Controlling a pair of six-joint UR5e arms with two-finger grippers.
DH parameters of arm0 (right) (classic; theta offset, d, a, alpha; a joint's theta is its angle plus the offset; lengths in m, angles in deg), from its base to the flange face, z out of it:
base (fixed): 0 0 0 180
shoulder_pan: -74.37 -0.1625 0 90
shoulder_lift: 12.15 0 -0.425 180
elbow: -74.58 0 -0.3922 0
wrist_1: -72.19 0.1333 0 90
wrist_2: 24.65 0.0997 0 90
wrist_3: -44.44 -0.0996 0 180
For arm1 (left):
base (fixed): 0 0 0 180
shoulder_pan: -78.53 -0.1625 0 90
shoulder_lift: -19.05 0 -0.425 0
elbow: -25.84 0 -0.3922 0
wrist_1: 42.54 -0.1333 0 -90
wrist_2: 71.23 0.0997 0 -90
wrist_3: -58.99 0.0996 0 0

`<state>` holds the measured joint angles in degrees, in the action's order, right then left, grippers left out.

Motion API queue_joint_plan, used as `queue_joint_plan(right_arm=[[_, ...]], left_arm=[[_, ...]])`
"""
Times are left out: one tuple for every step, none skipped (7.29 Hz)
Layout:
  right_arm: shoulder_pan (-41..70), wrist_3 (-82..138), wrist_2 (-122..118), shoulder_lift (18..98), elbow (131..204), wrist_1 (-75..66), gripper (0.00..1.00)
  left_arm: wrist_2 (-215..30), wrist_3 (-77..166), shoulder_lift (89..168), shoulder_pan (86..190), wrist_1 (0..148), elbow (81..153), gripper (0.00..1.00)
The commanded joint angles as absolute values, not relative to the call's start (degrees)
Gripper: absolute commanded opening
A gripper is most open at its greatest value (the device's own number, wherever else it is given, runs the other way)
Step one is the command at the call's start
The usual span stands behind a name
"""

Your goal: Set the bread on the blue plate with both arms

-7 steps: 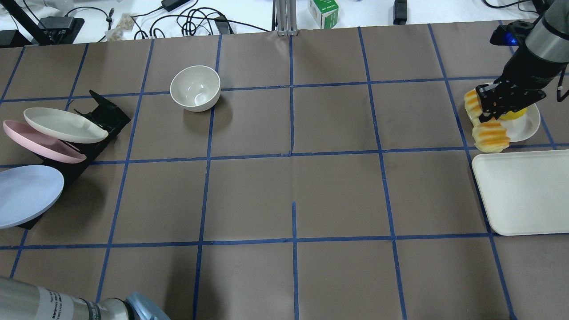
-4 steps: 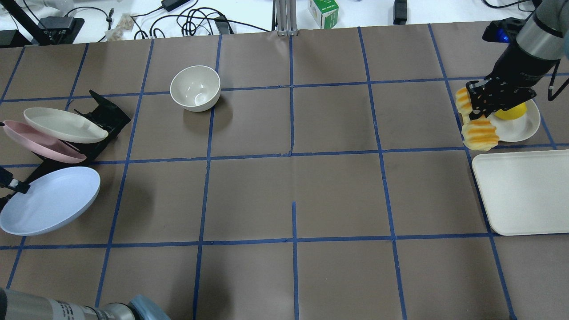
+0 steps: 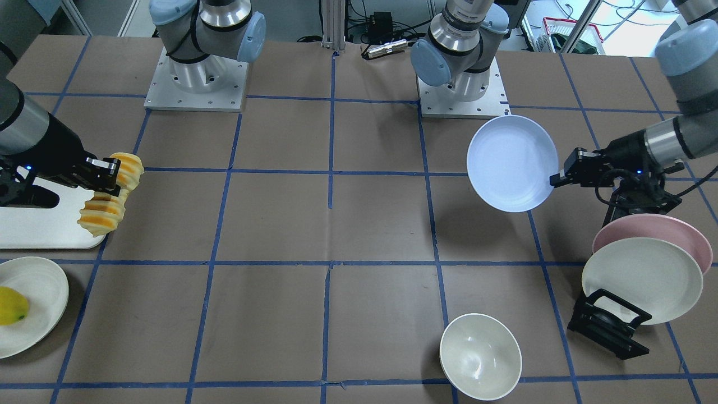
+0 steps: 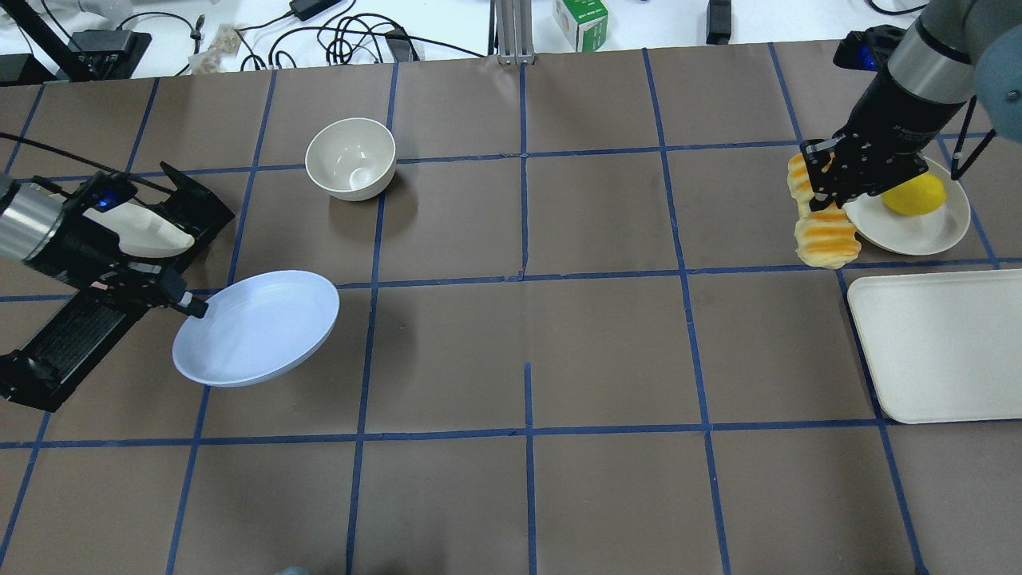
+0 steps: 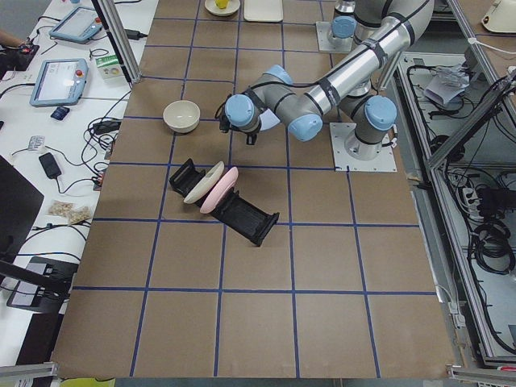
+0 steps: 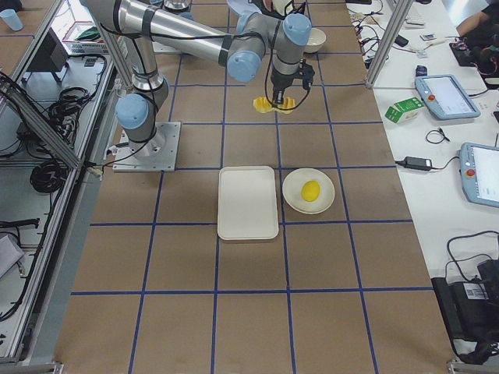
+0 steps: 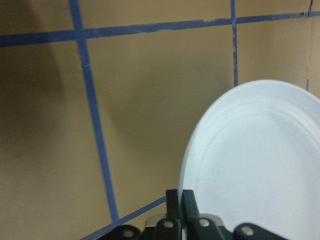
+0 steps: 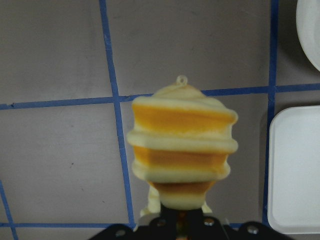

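Observation:
The bread (image 4: pixel 826 239) hangs lengthwise from my right gripper (image 4: pixel 824 201), which is shut on its middle, above the table just left of the small cream plate. The bread also shows in the front view (image 3: pixel 102 214) and the right wrist view (image 8: pixel 180 150). My left gripper (image 4: pixel 192 307) is shut on the rim of the blue plate (image 4: pixel 255 327) and holds it tilted above the table at the left. The blue plate also shows in the front view (image 3: pixel 511 163) and the left wrist view (image 7: pixel 260 165).
A white bowl (image 4: pixel 351 158) stands at the back left. A black rack (image 3: pixel 608 328) holds a pink plate (image 3: pixel 656 227) and a cream plate (image 3: pixel 642 280). A cream tray (image 4: pixel 942 343) lies at the right. A yellow fruit (image 4: pixel 914 194) lies on a small cream plate (image 4: pixel 918 239).
My left gripper has carried the blue plate off the rack and to the right, toward the table's middle. My right gripper has moved left and away with the bread.

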<state>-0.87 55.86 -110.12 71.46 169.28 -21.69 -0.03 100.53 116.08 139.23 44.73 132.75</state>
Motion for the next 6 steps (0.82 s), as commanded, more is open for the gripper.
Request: queue_joint_plan(right_arm=[[-1.1,55.3,-109.9,71.4,169.3,-21.7,0.00],[-1.3,54.9,-109.6,71.5,169.3,-21.8,0.00],[-1.6,54.6,-108.9,71.4,169.3,-21.9,0.00],[-1.7,54.5,-108.9,71.4,169.3,-21.9,0.00],[-1.7,54.5,-108.9,71.4,169.5,-21.8,0.00],[-1.7,54.5,-109.1,71.3,169.5,-21.7,0.00]], left_arm=[[-0.6,84.6,117.6,155.4,25.4,134.0,0.00],[-0.6,74.4,119.8,161.0,15.7,135.6,0.00],[-0.6,63.4,122.5,165.2,8.0,135.9,0.00],[-0.2,58.1,125.7,169.0,2.0,136.1,0.00],[0.1,53.3,128.2,171.1,-3.9,136.1,0.00],[1.1,51.3,129.5,172.5,-6.0,136.8,0.00]])
